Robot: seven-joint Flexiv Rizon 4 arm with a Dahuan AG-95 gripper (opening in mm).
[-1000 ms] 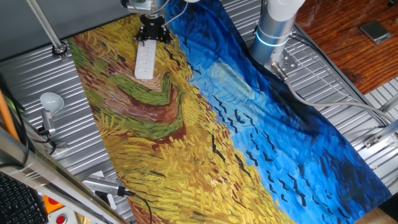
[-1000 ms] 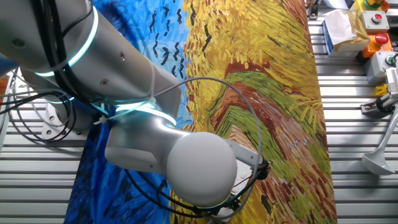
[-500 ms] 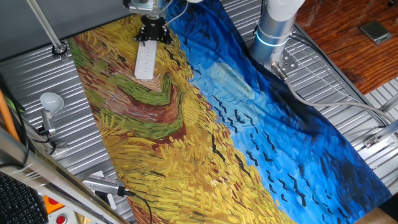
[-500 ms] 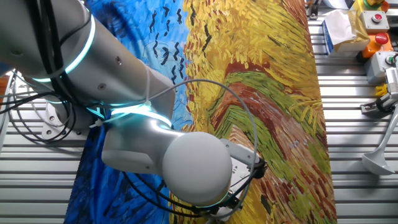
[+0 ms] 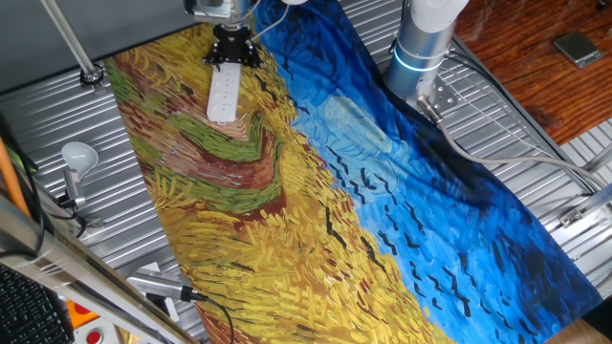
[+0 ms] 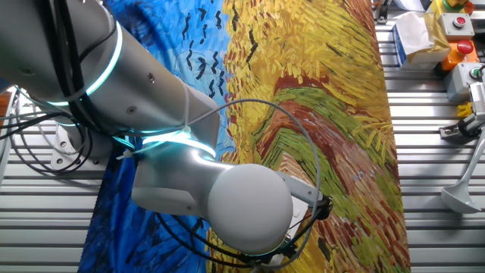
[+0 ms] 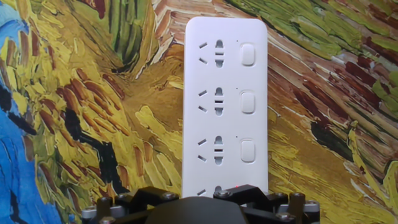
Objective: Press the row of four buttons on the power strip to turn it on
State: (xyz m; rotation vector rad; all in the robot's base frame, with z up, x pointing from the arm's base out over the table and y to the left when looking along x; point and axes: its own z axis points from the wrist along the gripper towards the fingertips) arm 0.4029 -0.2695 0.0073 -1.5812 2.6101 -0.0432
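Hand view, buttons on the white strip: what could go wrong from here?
1. Only three buttons show on the white rectangular plastic power strip; the nearest end sits hidden under the black gripper, so a press there might miss.
2. The strip lies loose on the painted cloth and could slide when pushed.
3. The buttons hug one edge, so an off-centre press may tip it.

table: ribbed metal [image 5: 535,143] | cover: painted cloth, yellow and blue [image 5: 316,191] | floor: reddish wood [image 5: 521,67]
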